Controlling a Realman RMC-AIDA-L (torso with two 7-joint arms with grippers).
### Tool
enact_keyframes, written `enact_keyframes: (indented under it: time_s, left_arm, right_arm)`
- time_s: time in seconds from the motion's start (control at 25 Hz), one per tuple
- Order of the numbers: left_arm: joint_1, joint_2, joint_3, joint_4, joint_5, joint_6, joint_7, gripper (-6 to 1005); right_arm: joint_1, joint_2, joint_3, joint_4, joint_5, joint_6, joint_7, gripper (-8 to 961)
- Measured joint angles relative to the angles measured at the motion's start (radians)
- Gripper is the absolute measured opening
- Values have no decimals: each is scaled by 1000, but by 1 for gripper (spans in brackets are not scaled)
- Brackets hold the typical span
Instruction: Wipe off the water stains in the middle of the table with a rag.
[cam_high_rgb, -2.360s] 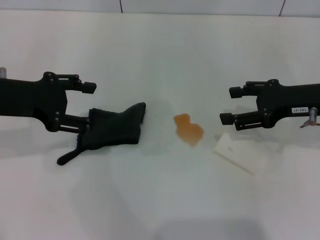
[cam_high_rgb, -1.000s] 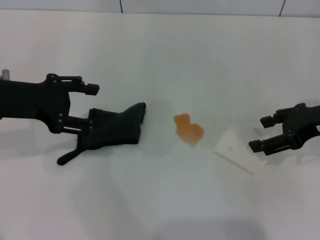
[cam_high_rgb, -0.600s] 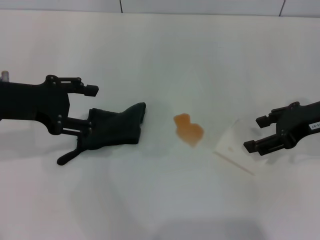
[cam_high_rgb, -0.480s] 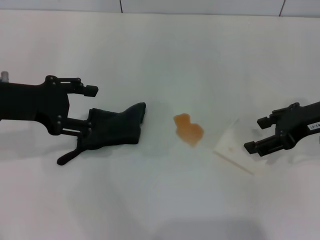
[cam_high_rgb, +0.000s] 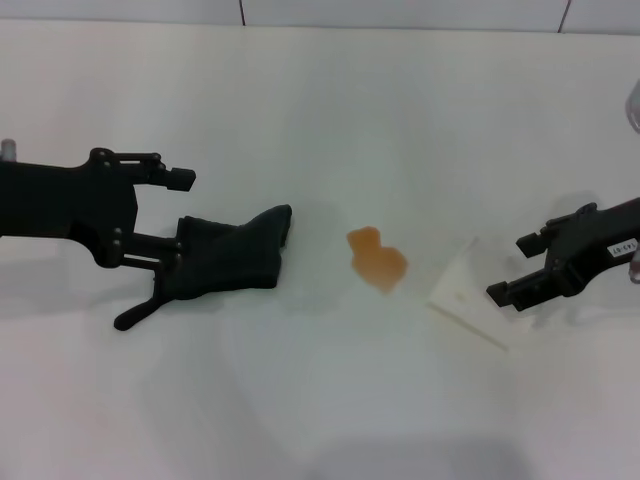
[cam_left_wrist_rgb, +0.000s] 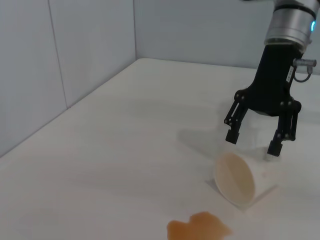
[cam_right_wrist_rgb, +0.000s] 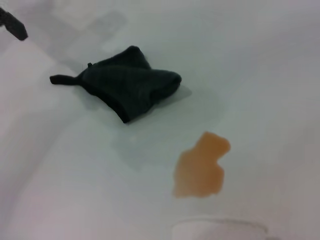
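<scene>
The rag (cam_high_rgb: 232, 258) is a dark crumpled cloth lying left of centre on the white table (cam_high_rgb: 330, 120); the right wrist view shows the rag (cam_right_wrist_rgb: 125, 82) too. My left gripper (cam_high_rgb: 180, 215) is open at the rag's left end, its lower finger over the cloth's edge. The water stains (cam_high_rgb: 377, 260) form an orange blotch in the middle, a short gap right of the rag, and appear as stains (cam_right_wrist_rgb: 200, 167) and stains (cam_left_wrist_rgb: 197, 230) in both wrist views. My right gripper (cam_high_rgb: 512, 268) is open at the right and holds nothing; the left wrist view shows this right gripper (cam_left_wrist_rgb: 252, 143) as well.
A translucent white cup (cam_high_rgb: 468, 293) lies on its side between the stains and the right gripper, its mouth facing the stains; the cup (cam_left_wrist_rgb: 240, 177) shows clearly in the left wrist view. A grey wall panel (cam_left_wrist_rgb: 65, 50) borders the table's far side.
The right gripper drew back to the right and lower, ending beside the tipped cup; in the last half second it barely shifted. The left arm, rag and stains stayed put.
</scene>
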Motion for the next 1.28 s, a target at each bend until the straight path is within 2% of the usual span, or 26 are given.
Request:
enact_keyframes:
  time_s: [0.4,0.8,1.28]
  left_arm:
    - [-3,2,0,-3,1,-10,0,833]
    - [-4,4,-4,-3,12,-12,3,833]
    - [-5,3,-4,-3,12,-23,8,832]
  right_arm:
    - [10,0,-50,-140,-85,-50,145,839]
    - [54,1,-123,-213,-196,-113,271,838]
    - [69,8,-196,-216,-199,-89,340,824]
